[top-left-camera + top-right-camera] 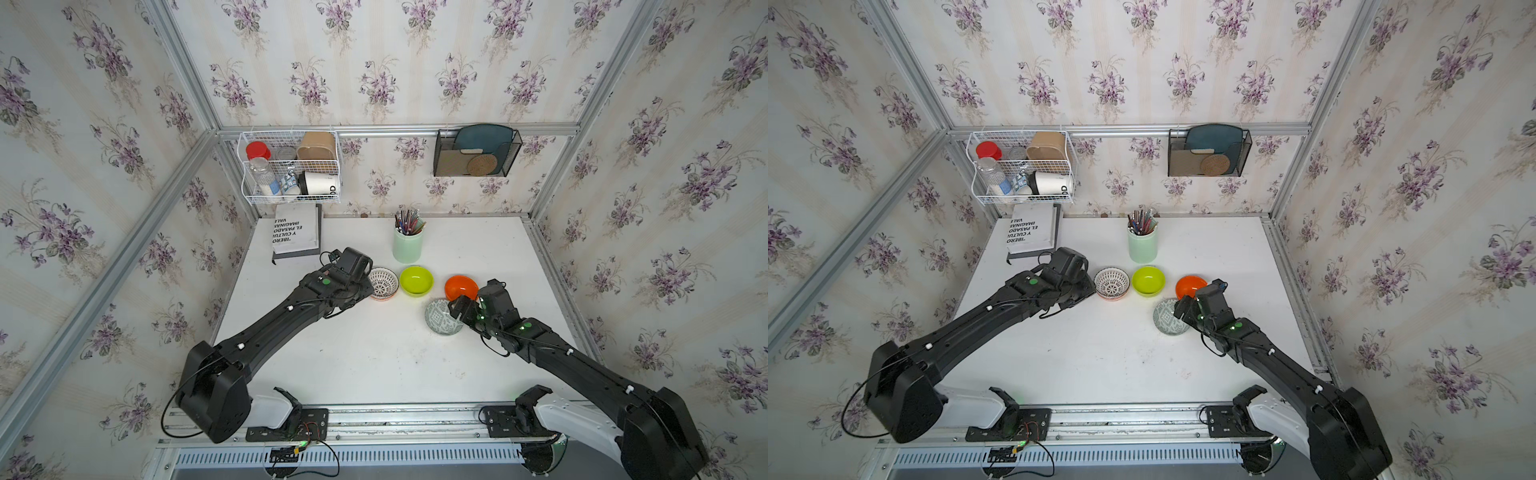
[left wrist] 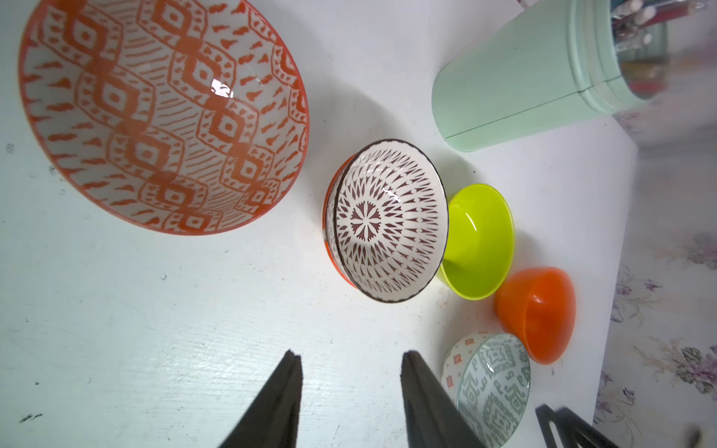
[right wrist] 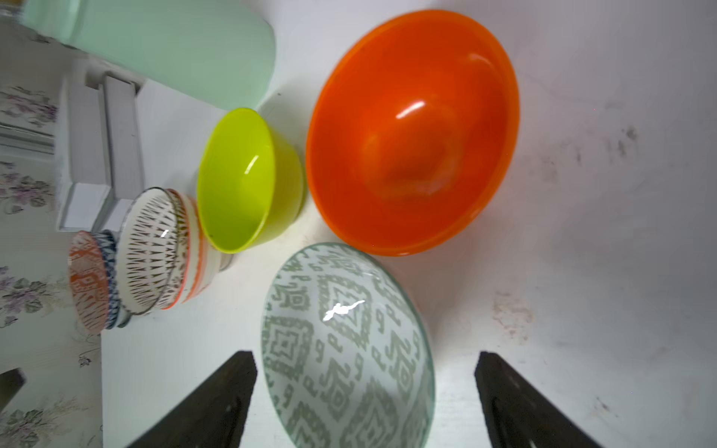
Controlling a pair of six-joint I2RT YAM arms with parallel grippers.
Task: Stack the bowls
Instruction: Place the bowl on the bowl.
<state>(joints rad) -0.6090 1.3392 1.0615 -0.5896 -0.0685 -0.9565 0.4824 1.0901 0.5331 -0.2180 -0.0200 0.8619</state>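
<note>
In both top views a black-white bowl [image 1: 383,282] [image 1: 1111,282], nested in an orange-white one [image 3: 194,248], stands in a row with a lime green bowl [image 1: 416,280] and a plain orange bowl [image 1: 459,286]. A grey-green patterned bowl [image 1: 438,320] lies in front of the orange one. My right gripper [image 3: 364,357] is open, one finger on each side of the grey-green bowl [image 3: 345,349]. My left gripper [image 2: 351,357] is open over bare table with nothing in it. Beside it another orange-white bowl [image 2: 163,116] tops a blue floral stack [image 3: 110,283], hidden under the left arm in the top views.
A tall pale-green pen cup [image 1: 408,245] stands just behind the row of bowls. A book [image 1: 296,237] lies at the back left of the white table [image 1: 374,357]. A wire basket [image 1: 291,166] and a black mesh holder [image 1: 476,153] hang on the back wall.
</note>
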